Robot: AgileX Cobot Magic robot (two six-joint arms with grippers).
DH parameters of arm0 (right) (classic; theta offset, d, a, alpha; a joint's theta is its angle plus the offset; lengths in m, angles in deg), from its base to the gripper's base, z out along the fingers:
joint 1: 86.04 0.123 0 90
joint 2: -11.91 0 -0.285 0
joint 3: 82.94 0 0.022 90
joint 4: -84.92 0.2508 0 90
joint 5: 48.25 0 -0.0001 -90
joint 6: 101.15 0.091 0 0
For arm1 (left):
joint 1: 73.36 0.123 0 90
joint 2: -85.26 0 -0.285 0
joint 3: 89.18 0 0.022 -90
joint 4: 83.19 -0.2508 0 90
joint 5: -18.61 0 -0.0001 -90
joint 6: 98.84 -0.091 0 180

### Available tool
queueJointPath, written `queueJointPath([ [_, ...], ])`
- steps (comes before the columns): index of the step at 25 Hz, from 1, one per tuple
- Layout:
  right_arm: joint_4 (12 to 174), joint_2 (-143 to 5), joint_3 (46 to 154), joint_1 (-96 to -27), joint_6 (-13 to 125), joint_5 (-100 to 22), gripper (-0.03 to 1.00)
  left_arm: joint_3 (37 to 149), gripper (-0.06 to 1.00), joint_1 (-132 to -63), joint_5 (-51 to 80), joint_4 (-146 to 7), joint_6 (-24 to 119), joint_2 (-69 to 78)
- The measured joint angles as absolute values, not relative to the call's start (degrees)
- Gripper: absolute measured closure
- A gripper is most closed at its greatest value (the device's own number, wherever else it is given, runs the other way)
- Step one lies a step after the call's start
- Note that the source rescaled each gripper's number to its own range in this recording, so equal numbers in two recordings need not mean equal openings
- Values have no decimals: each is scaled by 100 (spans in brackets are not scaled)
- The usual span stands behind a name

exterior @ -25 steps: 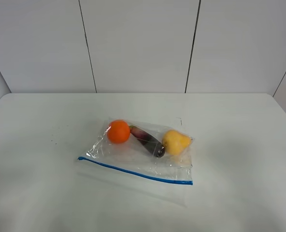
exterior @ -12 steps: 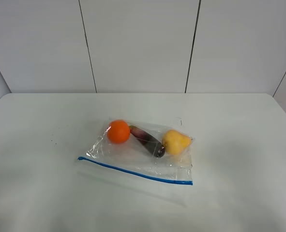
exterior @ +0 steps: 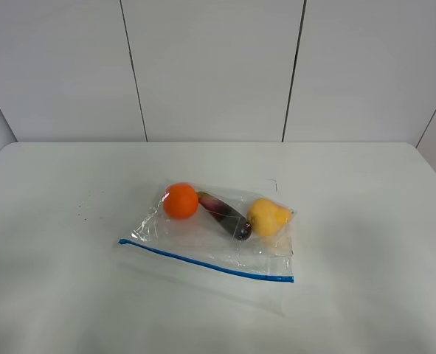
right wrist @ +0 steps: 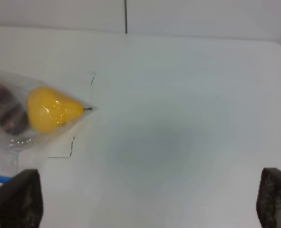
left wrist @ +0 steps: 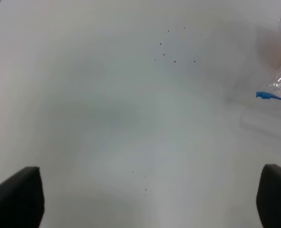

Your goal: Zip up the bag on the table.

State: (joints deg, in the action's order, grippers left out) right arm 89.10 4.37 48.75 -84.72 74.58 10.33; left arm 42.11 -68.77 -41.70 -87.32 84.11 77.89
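The clear bag (exterior: 203,240) lies flat in the middle of the white table (exterior: 365,221). Its blue zip strip (exterior: 203,259) runs along the near edge. Inside are an orange (exterior: 181,200), a dark eggplant (exterior: 225,214) and a yellow pear (exterior: 268,216). Neither arm shows in the high view. In the left wrist view my left gripper (left wrist: 150,199) is open above bare table, with the end of the zip strip (left wrist: 268,96) off to one side. In the right wrist view my right gripper (right wrist: 150,202) is open, apart from the pear (right wrist: 50,109).
A grey panelled wall (exterior: 210,66) stands behind the table's far edge. Small dark specks (left wrist: 173,47) and thin pen marks (right wrist: 64,152) dot the tabletop near the bag.
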Motion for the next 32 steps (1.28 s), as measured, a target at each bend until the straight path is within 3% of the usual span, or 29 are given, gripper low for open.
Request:
queueJointPath([
  [32,8905,437,4855,-8472,7458,1044,-3,4211,-6,-6877,-4170,-8741,8411,7789],
])
